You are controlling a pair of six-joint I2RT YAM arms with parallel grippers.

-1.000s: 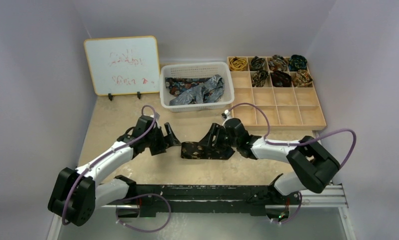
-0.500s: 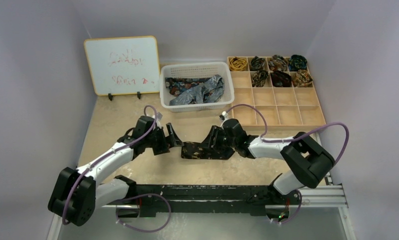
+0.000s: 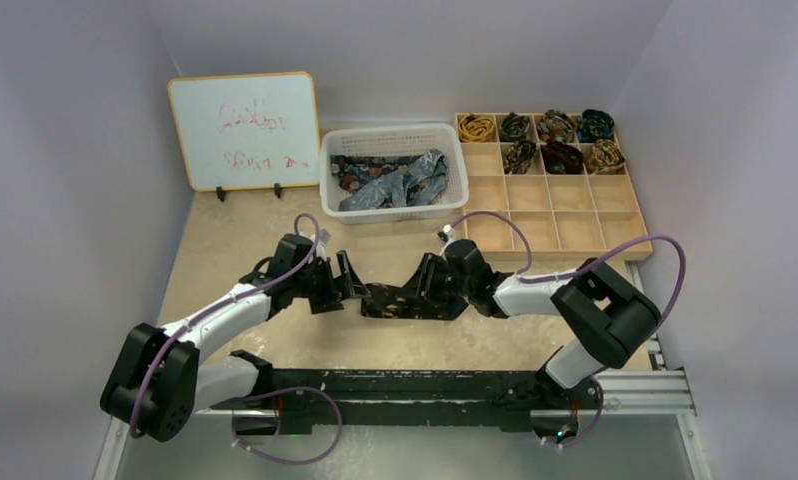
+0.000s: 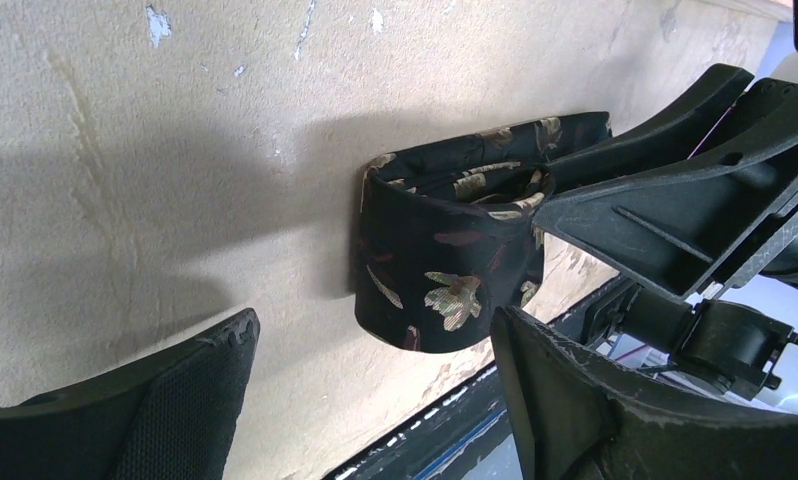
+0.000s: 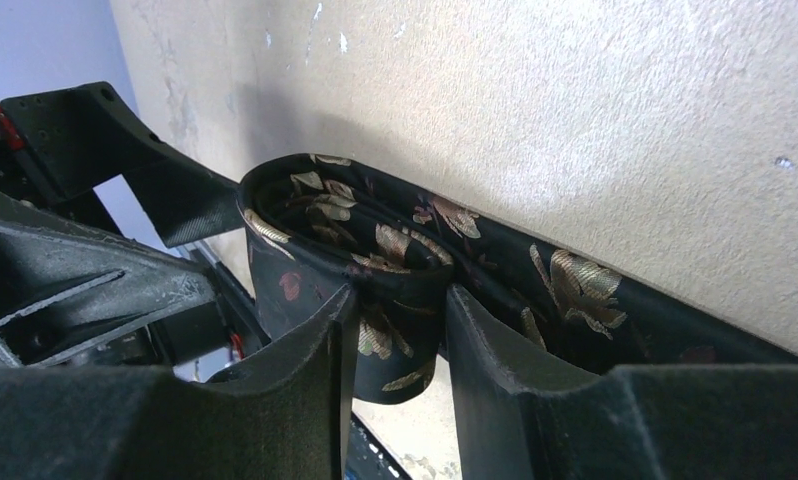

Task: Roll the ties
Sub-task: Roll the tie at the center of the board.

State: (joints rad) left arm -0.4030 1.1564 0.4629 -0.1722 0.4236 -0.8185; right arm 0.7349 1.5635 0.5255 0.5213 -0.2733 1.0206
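From above, the dark tie point(image 3: 400, 300) lies on the bench point(image 3: 245, 240) between both arms, where each can reach it. In the left wrist view, the left pincer point(image 4: 373, 318) is wide open by the rolled end, probably ready to help. In the right wrist view, the right pincer point(image 5: 397, 300) squeezes the roll, likely so it stays wound.

Beige table point(image 3: 235, 250): tie point(image 3: 390, 300), basket point(image 3: 395, 214) (white), tray point(image 3: 565, 231), whiteboard point(image 3: 243, 130).

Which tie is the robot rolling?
Look at the beige table, midway between the left gripper and the right gripper. The dark half-rolled necktie with gold leaf motifs lies there, the only tie on the bare tabletop, not in the white plastic basket or wooden compartment tray.
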